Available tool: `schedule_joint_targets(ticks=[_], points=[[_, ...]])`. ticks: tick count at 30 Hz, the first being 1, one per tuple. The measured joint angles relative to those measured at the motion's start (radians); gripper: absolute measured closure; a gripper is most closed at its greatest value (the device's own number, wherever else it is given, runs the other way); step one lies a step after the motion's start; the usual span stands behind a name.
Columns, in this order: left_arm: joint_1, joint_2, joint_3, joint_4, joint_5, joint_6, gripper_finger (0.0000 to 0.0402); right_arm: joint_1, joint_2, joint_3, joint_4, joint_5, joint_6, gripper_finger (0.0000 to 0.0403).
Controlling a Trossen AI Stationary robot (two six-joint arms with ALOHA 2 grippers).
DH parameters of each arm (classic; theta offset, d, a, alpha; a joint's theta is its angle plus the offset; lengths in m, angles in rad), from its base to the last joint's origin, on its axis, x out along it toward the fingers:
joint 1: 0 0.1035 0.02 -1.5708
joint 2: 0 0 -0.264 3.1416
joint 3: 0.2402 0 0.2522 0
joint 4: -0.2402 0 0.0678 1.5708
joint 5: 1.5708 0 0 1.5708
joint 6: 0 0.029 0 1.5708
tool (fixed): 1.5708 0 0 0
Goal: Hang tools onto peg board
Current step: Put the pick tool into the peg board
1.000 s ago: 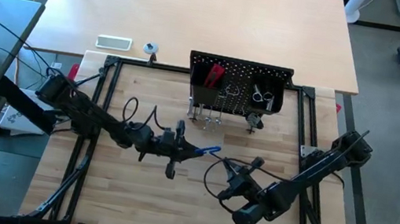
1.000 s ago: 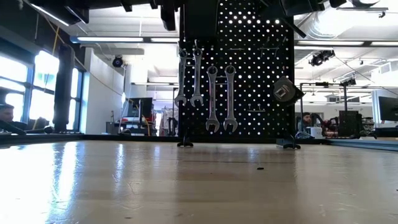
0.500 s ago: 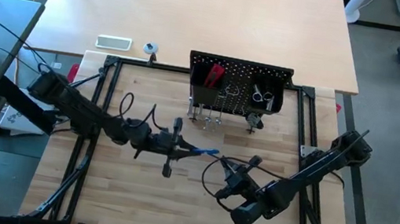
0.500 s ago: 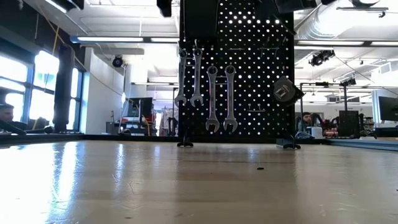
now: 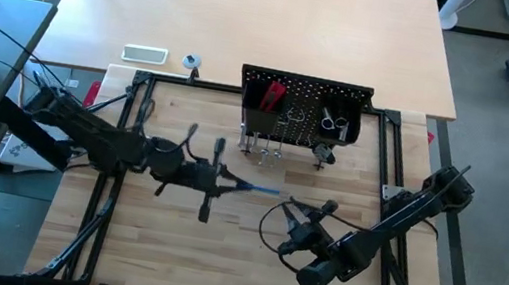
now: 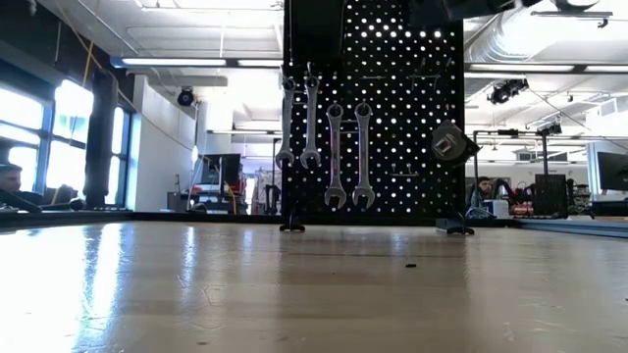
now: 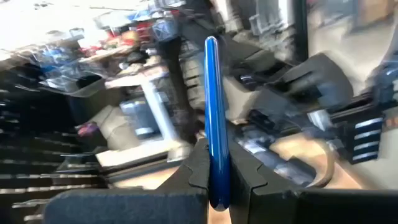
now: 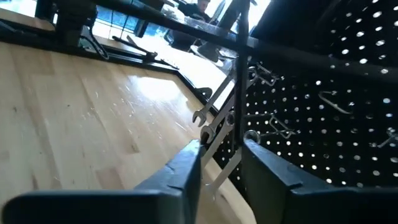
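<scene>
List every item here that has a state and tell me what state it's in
blue-ended key: clamped in the left gripper.
right gripper: open, empty.
wrenches: four, hanging upright on the peg board.
red-handled tool: in the black bin at the peg board.

Two dark jointed arms, looped black cables — each gripper's fingers (image 8: 186, 171) matte black, blocky

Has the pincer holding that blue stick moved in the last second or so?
Yes. In the overhead view the left pincer, shut on the blue stick, has pulled back toward its own side, away from the right pincer, while the peg board stayed put.
</scene>
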Motion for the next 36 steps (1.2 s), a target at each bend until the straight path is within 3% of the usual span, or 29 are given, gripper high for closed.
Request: schedule_joint_targets(ticks=[7, 13, 21, 25, 36], points=[[0.004, -0.105, 0.147, -0.240, -0.110, 0.056, 0.0391, 0.016, -0.008, 0.000, -0.011, 0.004, 0.001, 0.0273], [0.006, -0.154, 0.366, -0.453, -0.199, 0.124, 0.0392, 0.017, -0.008, 0.000, -0.012, -0.020, 0.005, 0.0273], [0.102, -0.126, 0.662, -0.708, -0.208, 0.097, 0.0392, 0.015, -0.008, 0.001, -0.008, -0.041, 0.023, 0.0273], [0.177, -0.090, 0.759, -0.794, -0.186, 0.089, 0.0392, 0.014, -0.008, 0.001, -0.007, -0.043, 0.032, 0.0273], [0.391, 0.083, 0.925, -1.064, 0.022, -0.033, 0.0392, 0.014, -0.008, 0.001, -0.007, -0.087, 0.062, 0.0273]])
